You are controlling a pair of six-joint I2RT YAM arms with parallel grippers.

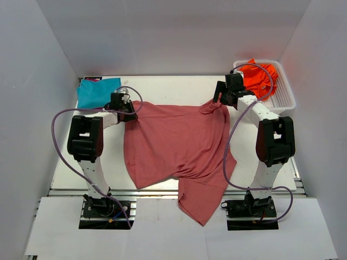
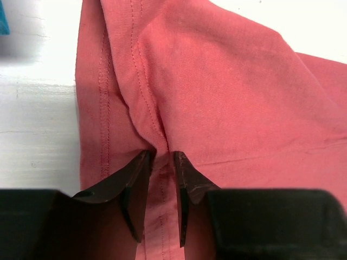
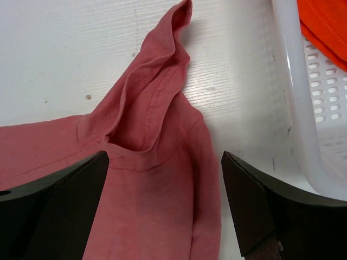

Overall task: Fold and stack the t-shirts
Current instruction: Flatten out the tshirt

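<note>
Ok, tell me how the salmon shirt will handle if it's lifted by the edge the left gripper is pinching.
Likely floppy: the salmon shirt lies in soft wrinkles and bunches up inside the left gripper. It would probably sag and drag rather than rise flat, since one end already trails past the near edge of the table.

The salmon t-shirt (image 1: 179, 141), teal t-shirt (image 1: 97, 92) and orange t-shirt (image 1: 257, 78) are plain; the mesh basket (image 1: 283, 93) is white.
</note>
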